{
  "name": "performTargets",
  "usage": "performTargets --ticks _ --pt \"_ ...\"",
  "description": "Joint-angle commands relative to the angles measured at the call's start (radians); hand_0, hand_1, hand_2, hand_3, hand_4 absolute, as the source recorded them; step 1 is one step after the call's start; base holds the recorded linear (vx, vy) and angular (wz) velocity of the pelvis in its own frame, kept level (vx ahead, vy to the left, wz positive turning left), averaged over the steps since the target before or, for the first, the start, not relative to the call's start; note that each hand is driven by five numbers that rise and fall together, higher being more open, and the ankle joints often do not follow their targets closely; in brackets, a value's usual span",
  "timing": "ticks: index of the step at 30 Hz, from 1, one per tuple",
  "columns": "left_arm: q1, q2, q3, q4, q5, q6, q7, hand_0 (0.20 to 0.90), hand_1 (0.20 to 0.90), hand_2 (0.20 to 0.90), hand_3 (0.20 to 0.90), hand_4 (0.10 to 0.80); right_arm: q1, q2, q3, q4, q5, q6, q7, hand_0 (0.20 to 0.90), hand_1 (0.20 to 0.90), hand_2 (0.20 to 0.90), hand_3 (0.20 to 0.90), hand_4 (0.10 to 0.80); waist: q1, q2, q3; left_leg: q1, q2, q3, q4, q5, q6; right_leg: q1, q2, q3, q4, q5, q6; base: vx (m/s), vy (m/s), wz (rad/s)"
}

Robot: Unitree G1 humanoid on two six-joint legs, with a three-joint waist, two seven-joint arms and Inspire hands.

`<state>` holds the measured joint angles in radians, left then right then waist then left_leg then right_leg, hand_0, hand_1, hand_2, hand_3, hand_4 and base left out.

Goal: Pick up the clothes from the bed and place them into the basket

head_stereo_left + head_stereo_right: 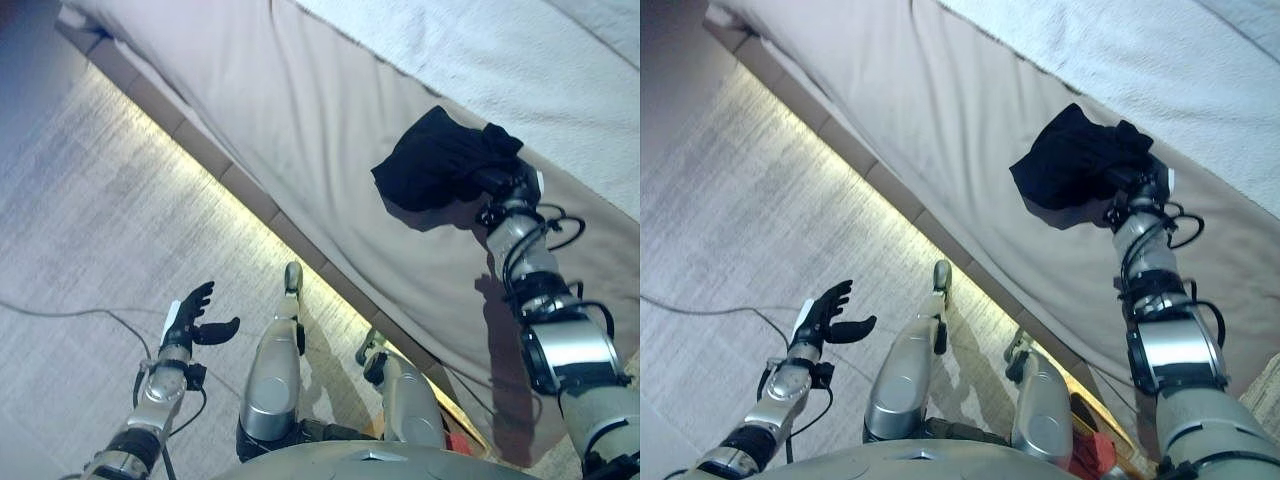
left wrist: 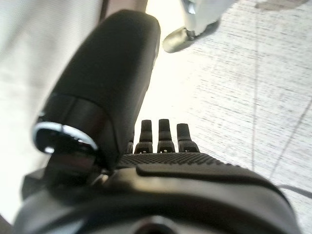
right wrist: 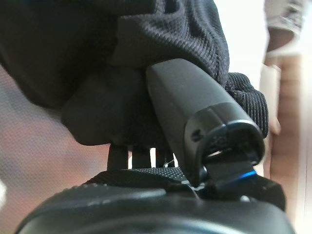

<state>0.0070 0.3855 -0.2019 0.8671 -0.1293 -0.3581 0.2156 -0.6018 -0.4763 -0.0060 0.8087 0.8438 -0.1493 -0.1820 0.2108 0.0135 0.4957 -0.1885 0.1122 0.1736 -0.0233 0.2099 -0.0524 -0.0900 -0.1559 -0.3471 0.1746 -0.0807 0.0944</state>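
A black garment (image 1: 440, 158) hangs bunched from my right hand (image 1: 508, 186), held above the beige side of the bed (image 1: 300, 110). In the right wrist view the thumb (image 3: 195, 102) presses into the black knit cloth (image 3: 97, 48) and the fingers curl under it. My left hand (image 1: 190, 318) is low over the floor on my left, fingers straight and spread, holding nothing. In the left wrist view the left hand's fingers (image 2: 161, 134) point out over the carpet.
The bed has a white textured cover (image 1: 520, 60) on top and a beige skirt down to a lit base strip (image 1: 250, 200). Grey carpet (image 1: 90, 220) stretches to my left. A thin cable (image 1: 60, 312) lies on the carpet.
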Motion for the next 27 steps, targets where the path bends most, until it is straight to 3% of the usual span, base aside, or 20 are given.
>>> performTargets --ticks 1,6,12,14,15,17,18,19,20,22,25,27 --pt "0.083 -0.042 -0.03 0.062 0.078 -0.099 0.051 0.9 0.9 0.9 0.9 0.8 0.142 0.064 -0.012 -0.175 0.155 -0.219 0.181 0.3 0.3 0.3 0.2 0.1 -0.075 -0.021 -0.234 0.06 0.034 0.016 -0.012 -0.128 -0.062 -0.015 0.057 0.067 -0.082 0.043 -0.02 0.091 0.063 -0.19" --pt "0.134 -0.113 -0.001 0.11 0.119 -0.094 0.085 0.9 0.9 0.9 0.9 0.8 0.407 0.197 -0.07 -0.346 0.29 -0.229 0.33 0.3 0.3 0.3 0.2 0.1 -0.144 -0.04 -0.333 0.158 0.04 0.055 -0.052 -0.13 -0.059 0.072 0.067 0.099 -0.166 0.072 -0.01 0.098 0.026 -0.06" --pt "0.123 -0.121 -0.006 0.097 0.118 -0.04 0.077 0.9 0.9 0.9 0.9 0.8 0.567 0.284 -0.067 -0.508 0.281 -0.227 0.353 0.3 0.3 0.3 0.2 0.1 -0.235 -0.058 -0.381 0.215 0.055 0.088 -0.042 -0.134 -0.06 0.113 0.084 0.158 -0.191 0.077 -0.016 -0.001 0.007 -0.23" --pt "0.125 -0.123 -0.008 0.092 0.146 -0.04 0.056 0.9 0.9 0.9 0.9 0.8 0.605 0.294 -0.06 -0.53 0.223 -0.215 0.331 0.3 0.3 0.3 0.2 0.1 -0.254 -0.069 -0.385 0.214 0.058 0.078 0.036 -0.156 -0.061 0.12 0.078 0.176 -0.18 0.074 -0.026 -0.011 0.064 -0.34" --pt "0.133 -0.128 -0.018 0.077 0.145 -0.034 0.057 0.9 0.9 0.9 0.9 0.8 0.615 0.285 -0.047 -0.547 0.194 -0.202 0.323 0.3 0.3 0.3 0.2 0.1 -0.255 -0.074 -0.382 0.2 0.06 0.039 0.092 -0.154 -0.064 0.124 0.075 0.195 -0.174 0.074 -0.032 -0.002 0.141 -0.6" --pt "0.149 -0.138 -0.025 0.064 0.1 -0.035 0.077 0.9 0.9 0.9 0.9 0.8 0.627 0.28 -0.009 -0.566 0.182 -0.175 0.34 0.3 0.3 0.3 0.2 0.1 -0.243 -0.078 -0.372 0.18 0.022 -0.106 0.171 -0.173 -0.046 0.135 0.073 0.258 -0.159 0.071 -0.039 0.037 0.148 -0.78" --pt "0.152 -0.141 -0.023 0.065 0.082 -0.039 0.088 0.9 0.9 0.9 0.9 0.8 0.627 0.285 0.007 -0.565 0.194 -0.17 0.358 0.3 0.3 0.3 0.2 0.1 -0.235 -0.079 -0.373 0.176 -0.012 -0.179 0.17 -0.191 -0.027 0.133 0.073 0.295 -0.156 0.073 -0.039 0.077 0.131 -1.3" --pt "0.153 -0.147 -0.019 0.062 0.058 -0.039 0.102 0.9 0.9 0.9 0.9 0.8 0.626 0.293 0.039 -0.56 0.227 -0.174 0.386 0.3 0.3 0.3 0.2 0.1 -0.215 -0.079 -0.376 0.186 -0.08 -0.306 0.14 -0.247 0.014 0.134 0.082 0.373 -0.155 0.075 -0.033 0.067 0.14 -1.97" --pt "0.146 -0.148 -0.018 0.059 0.051 -0.025 0.106 0.9 0.9 0.9 0.9 0.8 0.623 0.301 0.059 -0.558 0.231 -0.176 0.401 0.3 0.3 0.3 0.2 0.1 -0.212 -0.074 -0.383 0.191 -0.099 -0.341 0.121 -0.263 0.03 0.127 0.086 0.406 -0.157 0.078 -0.027 0.079 0.155 -2.39" --pt "0.131 -0.146 -0.02 0.067 0.06 -0.01 0.092 0.9 0.9 0.9 0.9 0.8 0.622 0.311 0.07 -0.552 0.25 -0.197 0.39 0.3 0.3 0.3 0.2 0.1 -0.21 -0.071 -0.385 0.195 -0.117 -0.348 0.139 -0.292 0.039 0.119 0.071 0.43 -0.152 0.089 -0.011 0.055 0.163 -1.83" --pt "0.1 -0.141 -0.045 0.073 0.109 0.006 0.049 0.9 0.9 0.9 0.9 0.8 0.637 0.345 0.075 -0.569 0.271 -0.252 0.345 0.3 0.3 0.3 0.2 0.1 -0.231 -0.048 -0.396 0.251 -0.103 -0.299 0.048 -0.279 0.042 0.123 0.039 0.428 -0.163 0.106 0.024 -0.006 0.236 -1.09" --pt "0.085 -0.13 -0.076 0.08 0.099 0.011 0.047 0.9 0.9 0.9 0.9 0.8 0.645 0.351 0.066 -0.58 0.293 -0.271 0.333 0.3 0.3 0.3 0.2 0.1 -0.244 -0.038 -0.396 0.267 -0.109 -0.288 0.012 -0.272 0.054 0.108 0.012 0.437 -0.154 0.124 0.051 -0.035 0.217 -0.48"
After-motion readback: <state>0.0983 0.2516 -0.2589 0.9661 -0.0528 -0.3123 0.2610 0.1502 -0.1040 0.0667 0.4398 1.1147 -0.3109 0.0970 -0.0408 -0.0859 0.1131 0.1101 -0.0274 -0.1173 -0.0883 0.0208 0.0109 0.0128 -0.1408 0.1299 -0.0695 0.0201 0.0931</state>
